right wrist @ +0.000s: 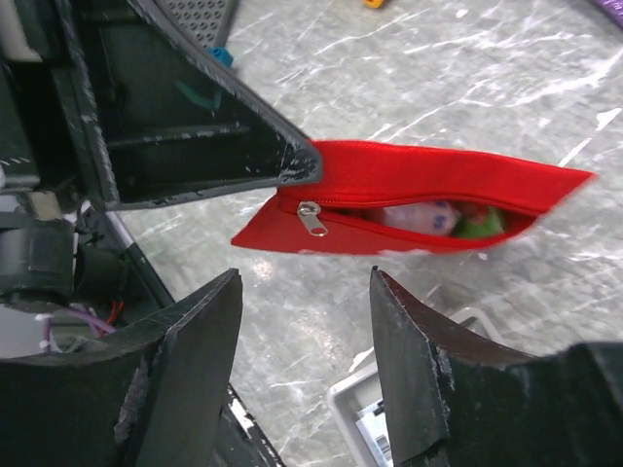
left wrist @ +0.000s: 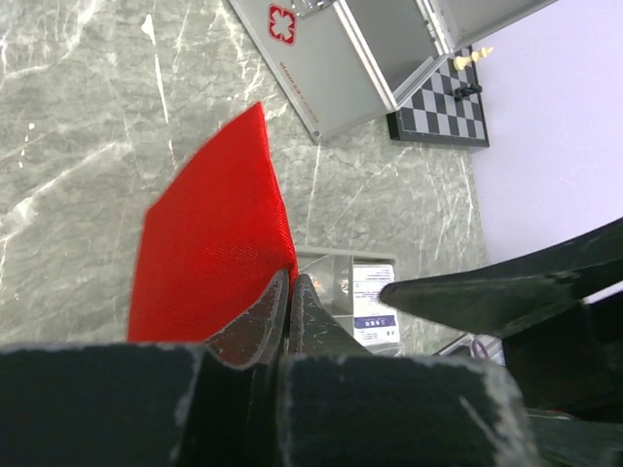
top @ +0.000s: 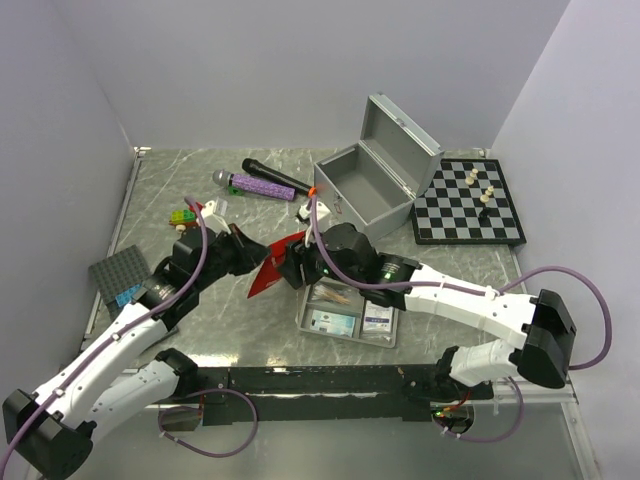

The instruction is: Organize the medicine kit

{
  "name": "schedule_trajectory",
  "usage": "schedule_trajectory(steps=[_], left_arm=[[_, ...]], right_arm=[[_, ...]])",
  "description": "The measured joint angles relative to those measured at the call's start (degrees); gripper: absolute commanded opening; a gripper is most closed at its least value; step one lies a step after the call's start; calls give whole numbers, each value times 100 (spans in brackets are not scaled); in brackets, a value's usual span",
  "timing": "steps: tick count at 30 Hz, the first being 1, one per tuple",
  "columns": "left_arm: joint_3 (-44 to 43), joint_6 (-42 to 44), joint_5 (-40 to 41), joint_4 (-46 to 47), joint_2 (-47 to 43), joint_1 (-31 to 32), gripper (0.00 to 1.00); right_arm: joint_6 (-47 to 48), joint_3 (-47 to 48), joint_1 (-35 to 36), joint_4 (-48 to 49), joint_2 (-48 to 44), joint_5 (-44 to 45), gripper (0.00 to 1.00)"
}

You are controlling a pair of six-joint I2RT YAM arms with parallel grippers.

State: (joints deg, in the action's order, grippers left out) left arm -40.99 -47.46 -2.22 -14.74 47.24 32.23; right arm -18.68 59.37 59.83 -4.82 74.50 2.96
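Red pouch [right wrist: 419, 185], partly unzipped, is pinched at its edge by the left gripper [left wrist: 290, 284], jaws clamped on the fabric. The right gripper [right wrist: 305, 292] sits just before the zipper pull [right wrist: 310, 218], jaws wide apart, holding nothing.

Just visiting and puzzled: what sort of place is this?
Probably a robot test bench: left arm and right arm mounted on a marble-patterned table, plain white panels around it, unrelated props like a chessboard and purple microphone.
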Motion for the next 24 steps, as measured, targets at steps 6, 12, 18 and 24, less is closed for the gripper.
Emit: schedule_trajectory(steps=[6,12,18,24], left_arm=[[-328,-26,-11,-50,0,2,1],[-505,-24,-44,-61,-4,11,1],[-505,-33,-98,-105,-15,13,1],[-505,-33,-120,-107,-26,28,1]], right_arm=[[-24,81,-11,-13,197,-131,57],[-42,323,-26,-81,376,-114,56],[-50,459,-74,-74,485,-114,50],[-90,531,-157,-76,605,-197,36]])
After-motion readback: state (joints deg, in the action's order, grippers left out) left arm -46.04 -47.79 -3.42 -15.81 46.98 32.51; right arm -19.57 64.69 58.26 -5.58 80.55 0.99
